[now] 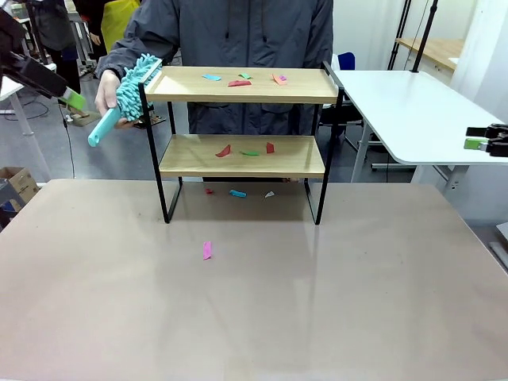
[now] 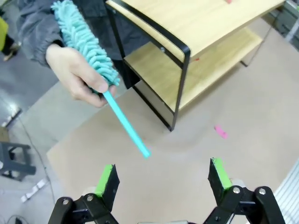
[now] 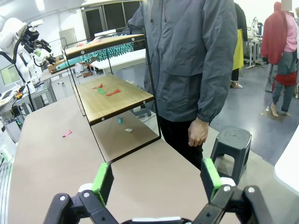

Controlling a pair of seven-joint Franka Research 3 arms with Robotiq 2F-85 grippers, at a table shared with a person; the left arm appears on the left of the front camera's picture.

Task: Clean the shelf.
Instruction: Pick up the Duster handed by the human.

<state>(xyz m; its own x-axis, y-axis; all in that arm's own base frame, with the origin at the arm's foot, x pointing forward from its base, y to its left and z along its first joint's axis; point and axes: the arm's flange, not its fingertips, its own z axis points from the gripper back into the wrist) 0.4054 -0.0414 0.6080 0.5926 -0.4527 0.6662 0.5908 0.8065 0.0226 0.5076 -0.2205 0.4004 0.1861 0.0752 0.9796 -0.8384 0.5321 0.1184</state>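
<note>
My left gripper (image 2: pixel 162 169), wide open and empty, faces the duster (image 2: pixel 80 33) held out by a hand (image 2: pixel 74 74). I should close squarely on its handle (image 2: pixel 126 123). My right gripper (image 3: pixel 155 170) is likewise spread and empty.

The shelf (image 1: pixel 242 135) stands on the far half of the table (image 1: pixel 254 317), near its middle, and a person (image 1: pixel 254 32) stands just behind it. The person's hand (image 1: pixel 107 89) holds a duster (image 1: pixel 135 83) at the left end of the top board. The left gripper (image 1: pixel 73 98) is further left, apart from the duster. Scraps (image 1: pixel 238 82) lie on both boards and on the table under the shelf. One scrap (image 1: pixel 207 250) lies alone in front of the shelf. The right gripper (image 1: pixel 484 144) is far to the right, well apart from the shelf. A second table (image 1: pixel 413 111) stands behind, on the right.
</note>
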